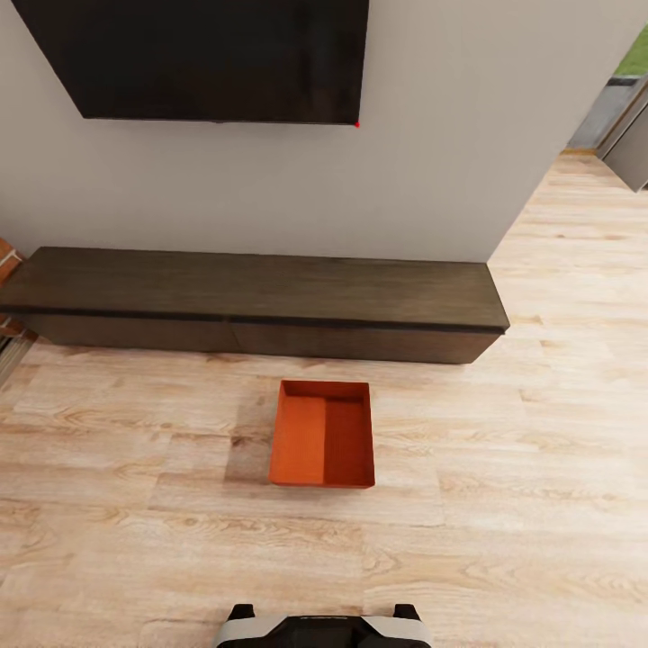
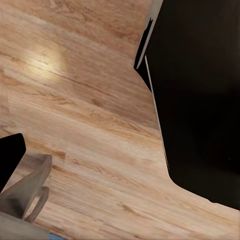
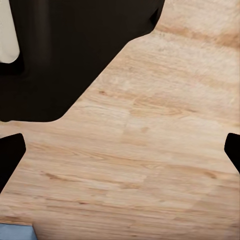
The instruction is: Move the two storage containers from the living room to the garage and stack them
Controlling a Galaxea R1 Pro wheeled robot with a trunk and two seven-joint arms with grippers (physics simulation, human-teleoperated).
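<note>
One orange-red storage container [image 1: 322, 434] sits open and empty on the light wood planks of the living room, just in front of the long dark bench [image 1: 252, 292]. It lies straight ahead of my base [image 1: 322, 628], a short way off. My left gripper [image 2: 120, 160] hangs over bare planks beside my dark body, with one black fingertip [image 2: 10, 160] at the frame's edge and nothing held. My right gripper [image 3: 120, 155] is open over bare planks, its fingertips [image 3: 10, 157] set wide apart. The garage is out of view.
A black TV [image 1: 198, 54] hangs on the pale wall above the bench. Red brick [image 1: 7, 261] shows at the far left. To the right of the wall's end the wood floor [image 1: 576, 234] runs on toward an opening.
</note>
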